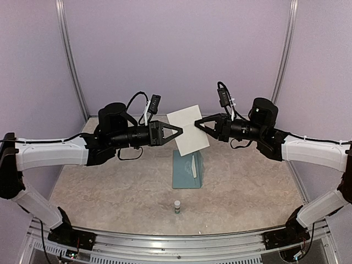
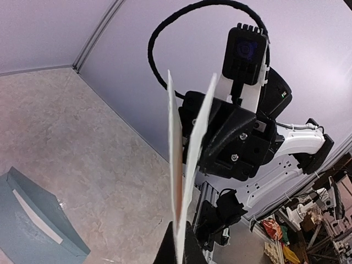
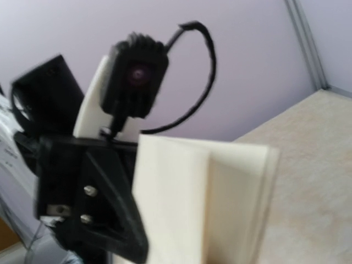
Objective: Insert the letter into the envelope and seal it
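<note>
The letter (image 1: 188,130), a folded cream sheet, hangs in the air between both arms. My left gripper (image 1: 179,131) is shut on its left edge. In the left wrist view the letter (image 2: 177,165) runs edge-on up from my closed fingertips (image 2: 190,250), its two leaves parted. My right gripper (image 1: 198,124) meets the letter's right edge with fingers drawn together. In the right wrist view the letter (image 3: 203,203) covers my own fingers. The teal-blue envelope (image 1: 187,169) lies on the table below the letter and also shows in the left wrist view (image 2: 33,231).
A small glue stick (image 1: 177,207) stands upright near the table's front, just before the envelope. Lilac walls close in the back and sides. The metal rail (image 1: 176,242) with both arm bases runs along the near edge.
</note>
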Robot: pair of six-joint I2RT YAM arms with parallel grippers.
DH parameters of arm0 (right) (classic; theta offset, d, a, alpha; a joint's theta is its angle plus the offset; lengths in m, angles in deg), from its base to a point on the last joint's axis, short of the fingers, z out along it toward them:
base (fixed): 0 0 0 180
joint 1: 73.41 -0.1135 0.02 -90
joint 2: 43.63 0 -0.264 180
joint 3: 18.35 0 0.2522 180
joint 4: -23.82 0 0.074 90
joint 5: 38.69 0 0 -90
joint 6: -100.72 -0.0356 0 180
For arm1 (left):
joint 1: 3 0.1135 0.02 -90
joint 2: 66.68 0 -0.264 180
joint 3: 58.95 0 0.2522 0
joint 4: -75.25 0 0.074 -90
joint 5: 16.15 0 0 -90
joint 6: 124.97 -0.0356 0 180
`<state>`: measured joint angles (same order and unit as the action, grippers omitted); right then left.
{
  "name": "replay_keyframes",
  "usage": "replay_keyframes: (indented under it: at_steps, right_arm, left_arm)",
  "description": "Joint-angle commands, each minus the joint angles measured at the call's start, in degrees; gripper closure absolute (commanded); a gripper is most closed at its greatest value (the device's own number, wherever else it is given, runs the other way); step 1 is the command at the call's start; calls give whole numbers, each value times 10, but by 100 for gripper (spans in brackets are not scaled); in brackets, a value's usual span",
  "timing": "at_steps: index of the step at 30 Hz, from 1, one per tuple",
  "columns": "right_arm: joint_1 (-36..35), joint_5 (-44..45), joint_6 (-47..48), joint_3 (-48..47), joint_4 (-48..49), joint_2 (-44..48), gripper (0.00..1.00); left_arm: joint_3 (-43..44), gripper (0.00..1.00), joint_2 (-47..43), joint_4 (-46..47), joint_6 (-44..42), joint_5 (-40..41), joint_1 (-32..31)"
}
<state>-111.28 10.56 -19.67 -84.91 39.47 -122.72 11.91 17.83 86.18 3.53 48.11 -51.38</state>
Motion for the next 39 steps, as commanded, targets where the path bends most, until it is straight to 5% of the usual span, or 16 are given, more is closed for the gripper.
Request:
replay_keyframes:
  at_steps: [1,6,12,14,20,23,24,29,39]
  right_arm:
    - [-6,27,12,-3,-29,1,75]
    - [2,0,0,-5,-34,-4,31]
    - [4,-94,-17,-24,-29,-29,22]
    - [4,-118,-26,-26,-16,-33,27]
    - [4,-112,-45,-13,14,-14,81]
    - [7,-75,-45,-7,1,-7,100]
    - [8,-56,-42,-6,-12,-8,100]
    - [22,94,-40,-16,-144,-35,100]
    - [65,200,-73,-9,-238,-134,100]
  left_arm:
    - [-6,100,-16,3,-24,-9,-3]
    - [-11,100,-25,8,-46,-33,-7]
    - [-6,100,-30,8,-73,-64,-17]
    - [-4,100,-29,6,-76,-63,-17]
    - [7,100,-24,-42,-87,-6,-17]
    - [6,100,-20,-59,-93,27,-15]
    - [5,96,-15,-63,-94,36,-14]
    - [-4,43,27,-96,-50,93,19]
    - [3,32,146,-126,-4,162,46]
